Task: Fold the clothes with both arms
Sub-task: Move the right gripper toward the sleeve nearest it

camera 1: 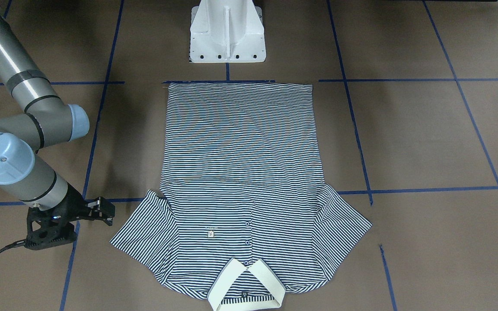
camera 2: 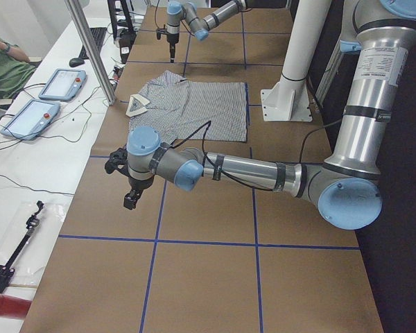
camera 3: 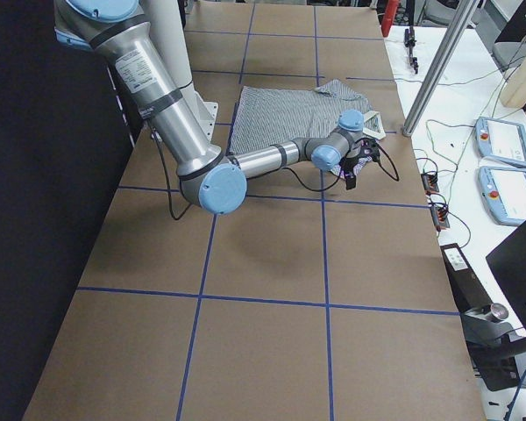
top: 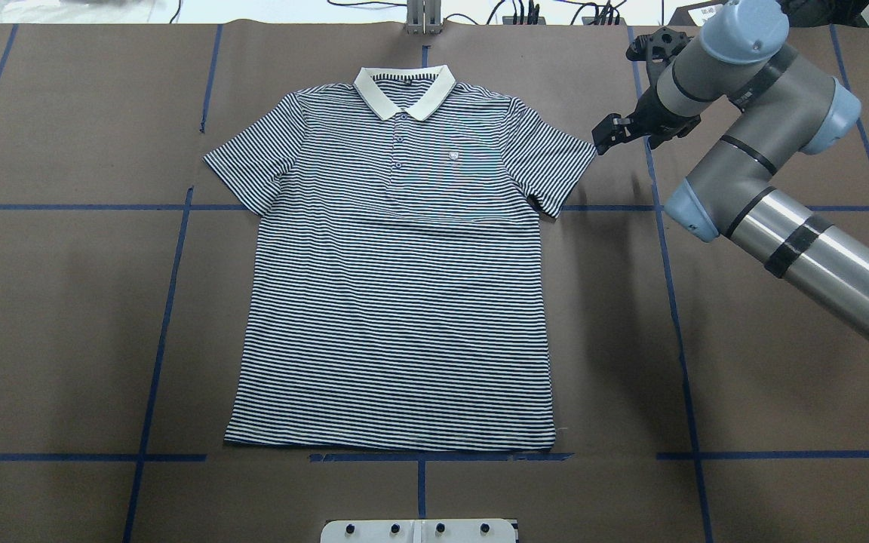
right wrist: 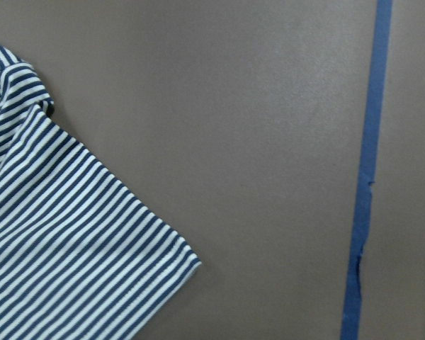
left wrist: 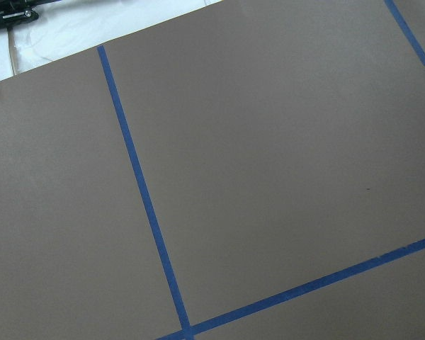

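Short-sleeved polo shirt of thin navy-and-white stripes lies flat, front up, in the middle of the brown-paper-covered table. Its plain cream collar points to the edge far from the robot. The straight hem runs along the robot's edge, just short of the white pedestal. Both sleeves are spread; no fold is made yet.

Black two-finger right gripper hangs just beside the tip of the striped sleeve toward the far right corner, clear of the cloth. Fingers apart or together: cannot tell. Black left gripper hangs toward the table's left end, well apart from the shirt. It shows from the side only, so its state cannot be told either.

Judged step: first grasp at the sleeve.
- Come down on the sleeve's outer edge with fingers spread.
- Pinch both cloth layers, not the paper.
- Bring the left gripper to the opposite sleeve before lifting, so both sides rise level.
- Carry inward low, stripes kept parallel.

Risk: the thin knit may bunch or drag the body askew.
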`<act>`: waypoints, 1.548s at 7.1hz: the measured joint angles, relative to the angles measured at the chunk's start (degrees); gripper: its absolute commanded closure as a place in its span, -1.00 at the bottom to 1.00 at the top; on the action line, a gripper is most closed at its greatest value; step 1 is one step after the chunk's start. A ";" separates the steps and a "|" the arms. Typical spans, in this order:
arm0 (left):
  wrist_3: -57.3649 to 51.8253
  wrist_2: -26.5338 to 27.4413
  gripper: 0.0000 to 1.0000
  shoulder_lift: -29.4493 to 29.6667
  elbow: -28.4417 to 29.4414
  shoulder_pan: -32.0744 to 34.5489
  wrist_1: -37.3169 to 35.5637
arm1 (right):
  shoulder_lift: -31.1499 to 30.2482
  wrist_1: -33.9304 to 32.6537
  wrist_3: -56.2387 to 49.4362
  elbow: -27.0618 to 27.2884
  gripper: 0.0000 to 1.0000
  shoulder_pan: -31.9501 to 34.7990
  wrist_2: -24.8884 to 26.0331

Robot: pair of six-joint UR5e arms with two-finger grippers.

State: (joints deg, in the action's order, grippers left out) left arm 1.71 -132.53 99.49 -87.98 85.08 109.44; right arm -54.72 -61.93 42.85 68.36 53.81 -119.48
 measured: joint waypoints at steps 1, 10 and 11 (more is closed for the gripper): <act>-0.03 -0.01 -1.00 0.00 0.00 0.00 0.04 | 2.06 0.17 0.02 -2.21 -0.99 -0.50 0.63; -0.15 -0.01 -1.00 0.11 0.24 0.00 0.07 | 6.88 0.26 -0.09 -10.53 1.00 -2.73 2.77; -0.17 -0.01 -1.00 0.22 0.41 0.00 0.07 | 7.04 0.22 -0.23 -10.56 1.00 -2.74 2.72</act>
State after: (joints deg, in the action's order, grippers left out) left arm 1.54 -132.54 99.71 -87.57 85.08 109.51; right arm -47.67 -61.71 42.63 57.80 51.07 -116.77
